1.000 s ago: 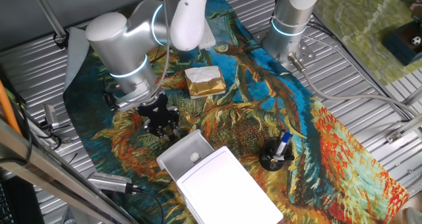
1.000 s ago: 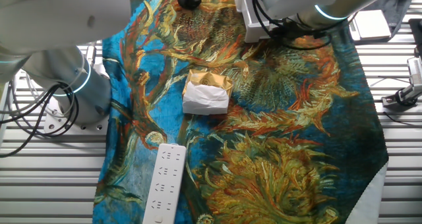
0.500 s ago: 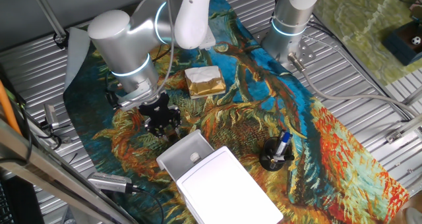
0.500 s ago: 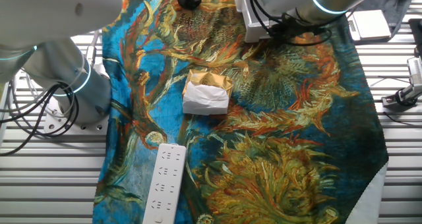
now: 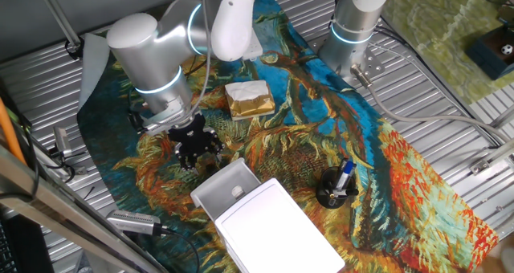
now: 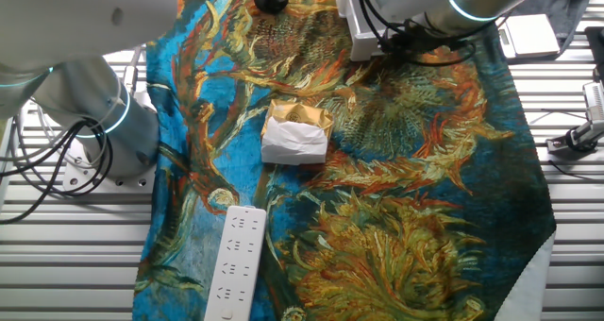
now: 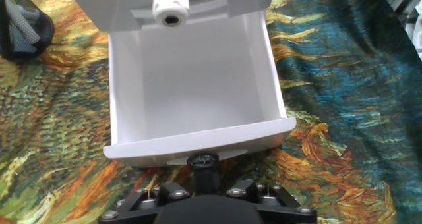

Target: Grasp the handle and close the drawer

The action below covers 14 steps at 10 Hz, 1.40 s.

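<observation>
The drawer (image 5: pixel 222 185) is a shallow white tray pulled out of the white box (image 5: pixel 269 229) toward the upper left. In the hand view the drawer (image 7: pixel 191 79) is open and empty, with its front wall nearest me. A small white knob (image 7: pixel 170 4) shows at the box's front above the drawer's back. It also shows in one fixed view (image 5: pixel 238 192). A black knob handle on the drawer's front wall shows under its lip. My black gripper (image 5: pixel 198 146) hangs just in front of the drawer's front wall. Its fingers do not show clearly.
A gold-and-white wrapped block (image 5: pixel 249 99) lies behind the gripper, also in the other fixed view (image 6: pixel 295 132). A black mesh cup with pens (image 5: pixel 336 186) stands right of the box. A white power strip (image 6: pixel 238 262) lies on the painted cloth. A second arm's base (image 5: pixel 353 32) stands at the back.
The arm's upper links have shifted slightly to the right. The gripper stays nearly in the same place in front of the drawer, and the drawer has not moved.
</observation>
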Each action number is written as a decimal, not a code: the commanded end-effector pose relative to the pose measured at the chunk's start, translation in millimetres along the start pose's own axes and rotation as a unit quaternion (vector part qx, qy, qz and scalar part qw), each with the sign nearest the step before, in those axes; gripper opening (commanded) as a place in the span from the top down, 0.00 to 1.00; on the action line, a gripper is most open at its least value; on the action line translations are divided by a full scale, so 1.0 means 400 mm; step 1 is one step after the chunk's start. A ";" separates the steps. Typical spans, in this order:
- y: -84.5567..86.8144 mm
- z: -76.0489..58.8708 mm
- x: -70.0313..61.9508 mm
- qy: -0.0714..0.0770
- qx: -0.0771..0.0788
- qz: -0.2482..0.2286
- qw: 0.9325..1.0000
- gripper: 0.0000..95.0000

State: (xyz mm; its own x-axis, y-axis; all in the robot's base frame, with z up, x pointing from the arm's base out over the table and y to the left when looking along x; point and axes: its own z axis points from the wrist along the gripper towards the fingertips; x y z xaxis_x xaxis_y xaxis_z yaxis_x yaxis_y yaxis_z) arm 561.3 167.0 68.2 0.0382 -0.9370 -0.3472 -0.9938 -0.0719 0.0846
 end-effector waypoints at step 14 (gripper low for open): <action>0.016 0.032 0.010 -0.010 0.022 0.008 1.000 0.80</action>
State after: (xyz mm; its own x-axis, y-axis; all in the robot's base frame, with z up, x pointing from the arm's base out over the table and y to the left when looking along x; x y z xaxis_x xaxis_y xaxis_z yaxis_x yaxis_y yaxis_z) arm 553.3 167.0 56.3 0.0205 -0.9298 -0.3676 -0.9979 -0.0418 0.0500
